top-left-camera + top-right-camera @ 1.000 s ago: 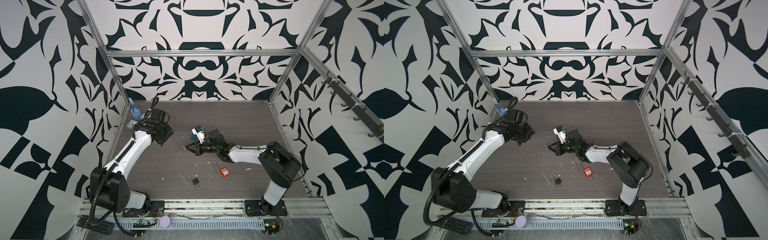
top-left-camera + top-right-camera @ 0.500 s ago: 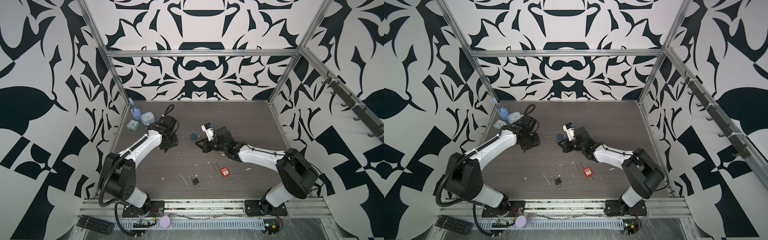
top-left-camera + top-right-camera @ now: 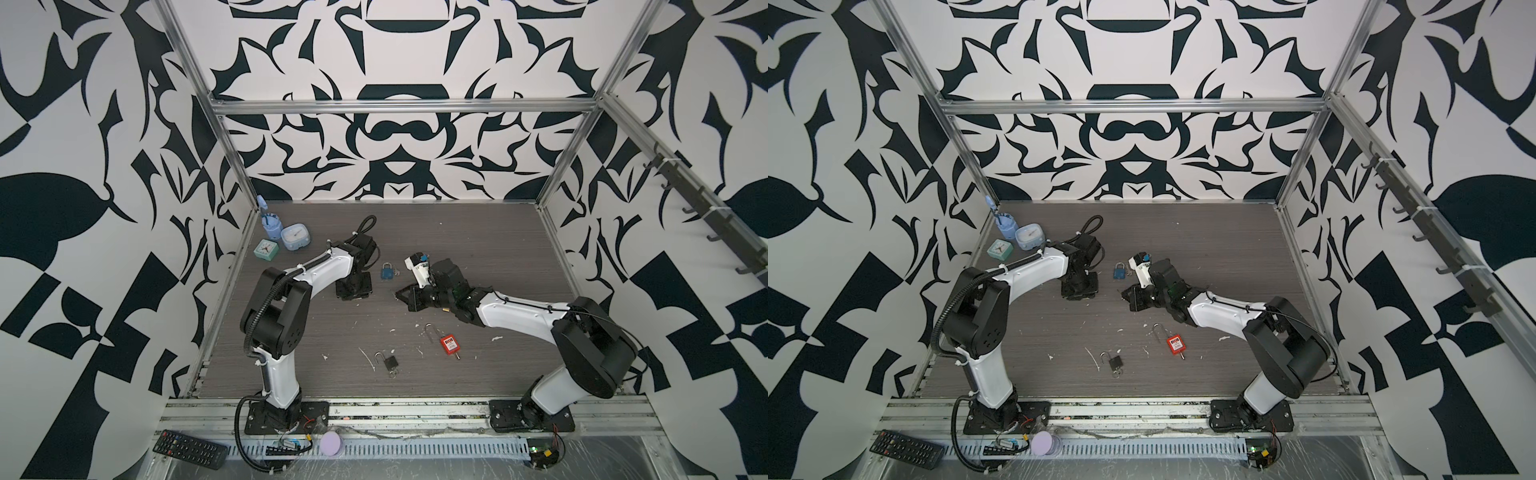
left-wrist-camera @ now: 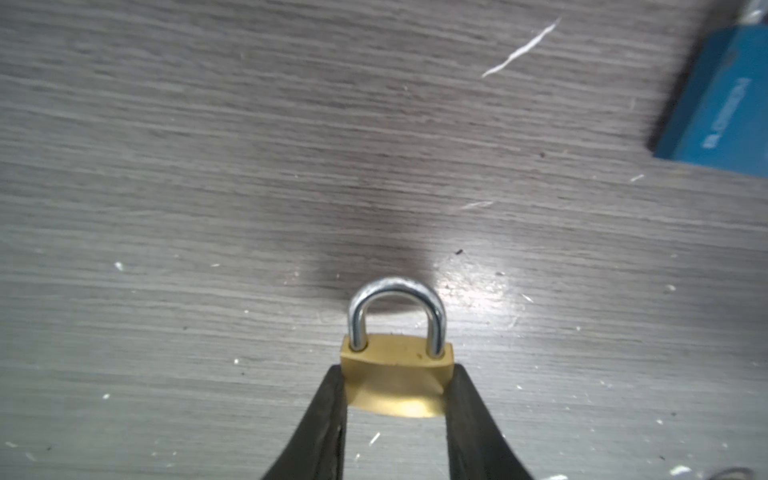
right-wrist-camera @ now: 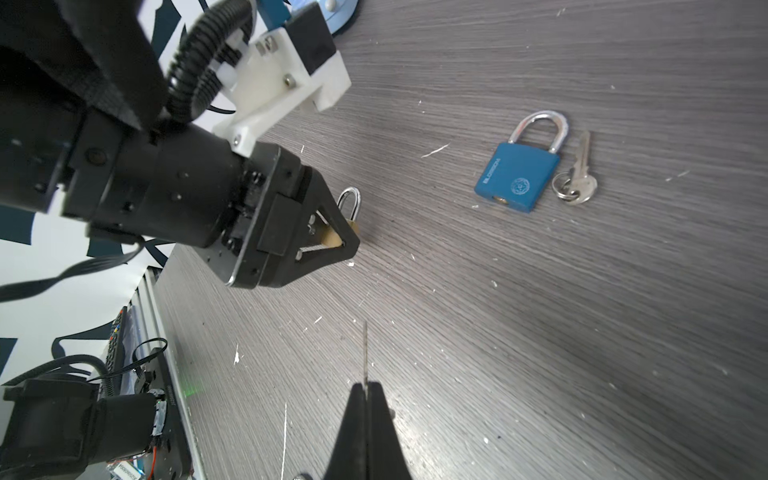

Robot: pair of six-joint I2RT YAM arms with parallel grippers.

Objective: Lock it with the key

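Jaws of the left gripper (image 4: 395, 376) pinched a small brass padlock (image 4: 395, 353) by the sides of its body. Those of the right gripper (image 5: 365, 388) were pressed together on a thin silver key (image 5: 365, 349).

Below both lay a dark grey wood-grain tabletop (image 3: 478, 249) flecked with white scraps. It was enclosed by black-and-white patterned walls (image 3: 395, 137) on an aluminium frame (image 3: 399, 106).

The held padlock hung low over the tabletop. Its long axis ran across the fingers, and its closed steel shackle pointed out sideways, toward the wrist camera's side. The key continued the line of the right fingers, edge-on to the right wrist camera, with its tip aimed toward the left gripper but well apart from it. A blue padlock (image 5: 515, 178) lay flat nearby.
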